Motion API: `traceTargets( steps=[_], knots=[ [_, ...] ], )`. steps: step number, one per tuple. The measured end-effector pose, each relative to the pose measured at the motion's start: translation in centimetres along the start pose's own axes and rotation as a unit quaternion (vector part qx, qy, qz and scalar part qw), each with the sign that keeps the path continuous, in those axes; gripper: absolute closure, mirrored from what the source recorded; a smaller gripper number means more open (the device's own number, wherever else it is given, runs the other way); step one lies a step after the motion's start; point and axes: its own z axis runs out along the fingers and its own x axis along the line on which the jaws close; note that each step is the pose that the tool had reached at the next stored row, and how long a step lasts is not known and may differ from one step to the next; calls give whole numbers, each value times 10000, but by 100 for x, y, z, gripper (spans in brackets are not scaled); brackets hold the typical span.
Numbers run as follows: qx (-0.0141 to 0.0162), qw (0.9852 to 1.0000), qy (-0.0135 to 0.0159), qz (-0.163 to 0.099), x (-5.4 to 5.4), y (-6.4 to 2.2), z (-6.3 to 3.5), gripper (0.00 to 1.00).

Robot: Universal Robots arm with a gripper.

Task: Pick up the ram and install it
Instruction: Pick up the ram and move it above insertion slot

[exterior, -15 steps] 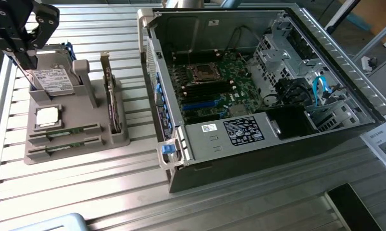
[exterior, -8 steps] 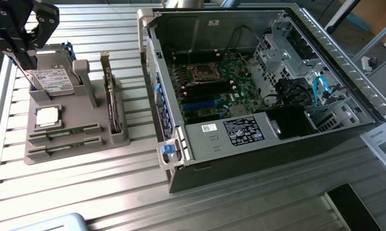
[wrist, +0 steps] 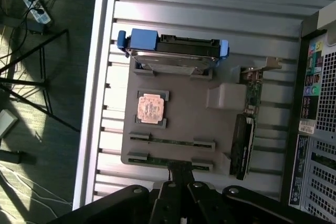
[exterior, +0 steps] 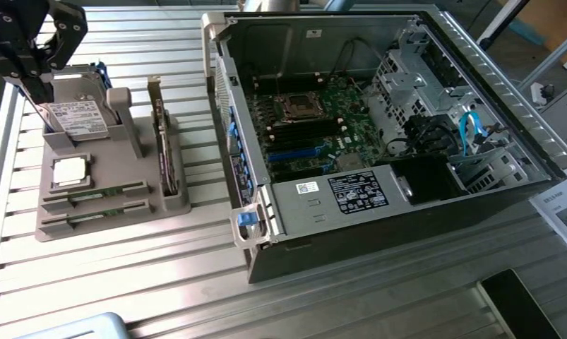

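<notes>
Green ram, likely the outer stick, sits in your grey tray | pincer pinched closed, empty, raised above that tray.

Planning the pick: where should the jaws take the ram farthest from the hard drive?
Probably pinch the ram across its flat faces at mid-length, from straight above: it stands on edge in the grey holder, end blocks covering both ends.

Slatted metal bench. Grey holder at the exterior view's left, carrying: hard drive, processor chip, ram, second green stick, upright card. Open computer case beside it, motherboard exposed. Black pincer, closed, above the grey holder.
</notes>
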Motion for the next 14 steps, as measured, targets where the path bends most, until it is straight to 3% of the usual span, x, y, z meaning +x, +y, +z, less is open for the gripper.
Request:
traceTargets(
  steps=[6,14],
  knots=[
    [8,9997,5,-256,0,-2,0,89],
    [21,9977,13,-683,1,-5,0,89]
  ],
)
